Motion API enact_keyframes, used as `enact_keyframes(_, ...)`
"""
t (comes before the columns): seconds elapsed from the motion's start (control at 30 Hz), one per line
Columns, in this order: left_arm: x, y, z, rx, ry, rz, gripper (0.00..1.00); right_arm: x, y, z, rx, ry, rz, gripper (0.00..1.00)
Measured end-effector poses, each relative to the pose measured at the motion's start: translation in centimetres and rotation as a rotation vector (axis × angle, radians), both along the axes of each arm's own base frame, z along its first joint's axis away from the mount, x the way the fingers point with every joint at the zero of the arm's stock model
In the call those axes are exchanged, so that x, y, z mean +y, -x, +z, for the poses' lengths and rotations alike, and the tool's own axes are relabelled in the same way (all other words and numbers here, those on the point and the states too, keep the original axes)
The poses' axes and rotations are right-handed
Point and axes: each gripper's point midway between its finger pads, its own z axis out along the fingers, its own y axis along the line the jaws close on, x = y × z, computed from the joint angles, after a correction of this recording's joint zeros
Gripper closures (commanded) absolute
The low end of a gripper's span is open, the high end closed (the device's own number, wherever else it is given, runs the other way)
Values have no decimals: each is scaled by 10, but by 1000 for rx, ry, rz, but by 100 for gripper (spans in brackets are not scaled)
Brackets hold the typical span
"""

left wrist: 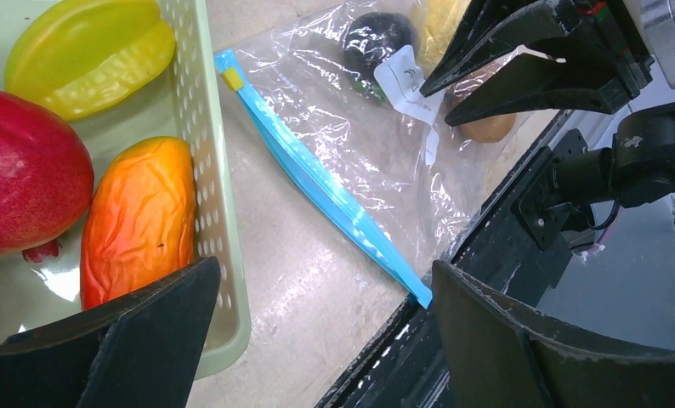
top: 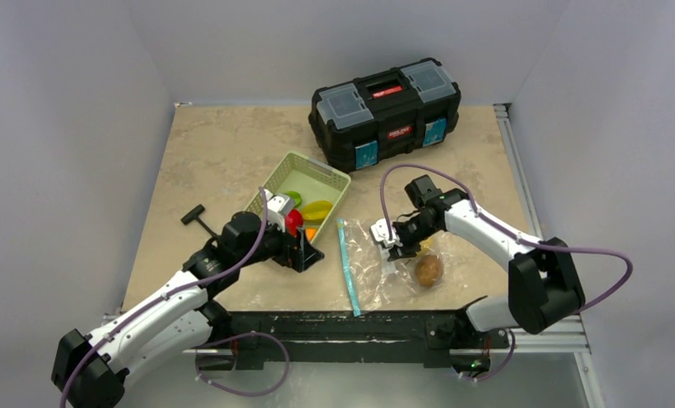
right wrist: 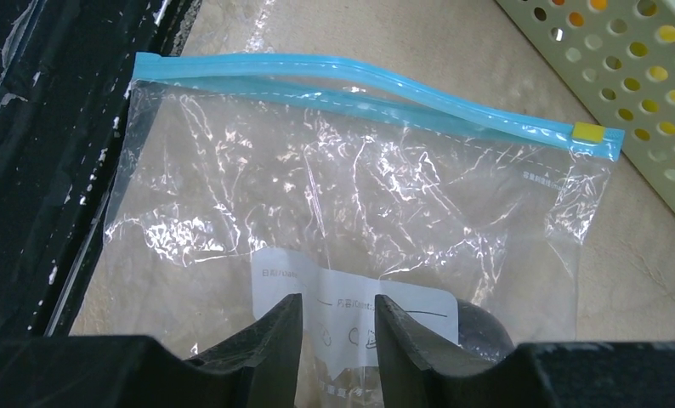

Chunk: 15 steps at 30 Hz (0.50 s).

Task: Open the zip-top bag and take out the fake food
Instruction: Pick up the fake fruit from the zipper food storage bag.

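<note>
Top external view: beige marbled tabletop (top: 224, 144) between pale grey walls (top: 70, 102), clear crinkly zip-top bag (top: 378, 280) flat at lower centre beside the pale green lattice basket (top: 319, 166), right gripper (right wrist: 338, 316) narrowly parted over it, left gripper (left wrist: 326, 327) spread wide at the basket.

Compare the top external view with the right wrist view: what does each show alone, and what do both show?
Only the top view: the black toolbox, the black T-shaped tool, and a brown fake food piece in the zip-top bag. Only the right wrist view: the yellow slider on the teal zip strip and the print on the white label. Both: the bag, its zip strip, and the green basket.
</note>
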Motion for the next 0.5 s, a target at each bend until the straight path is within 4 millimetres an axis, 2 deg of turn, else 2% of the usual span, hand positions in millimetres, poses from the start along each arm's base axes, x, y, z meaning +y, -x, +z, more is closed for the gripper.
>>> enact_keyframes(0.5, -8, 8, -3, 26, 25, -44, 6, -3, 1, 5, 0, -17, -5, 62)
